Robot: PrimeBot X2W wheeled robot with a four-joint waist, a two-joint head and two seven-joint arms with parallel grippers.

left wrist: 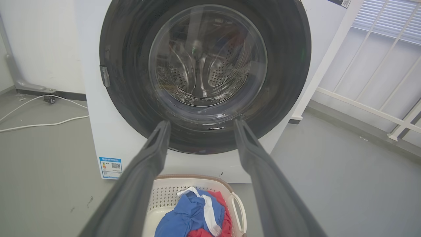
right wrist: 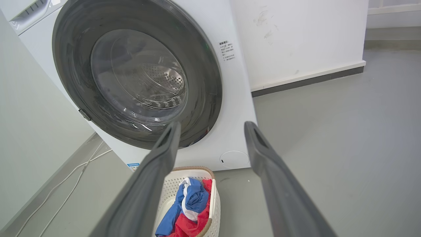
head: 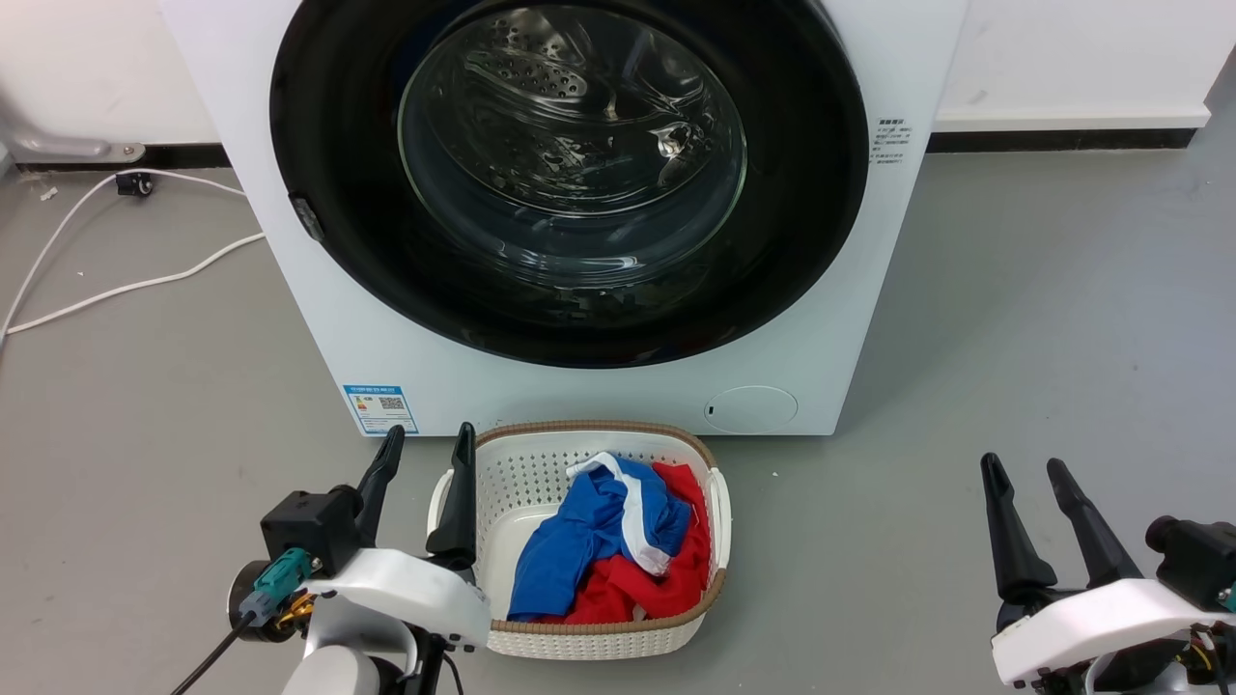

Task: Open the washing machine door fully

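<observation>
Before the washing machine door (head: 811, 193), a basket (head: 541, 463) holds red, blue clothes (head: 599, 541).

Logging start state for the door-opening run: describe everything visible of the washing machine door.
The washing machine door is a round glossy black ring, nearly as wide as the white machine front, around a bulging clear glass window through which the perforated steel drum shows. A grey tab sits on its left rim. It looks shut, flat against the front. Nothing touches it: the left gripper and right gripper hang open, short of it.
</observation>
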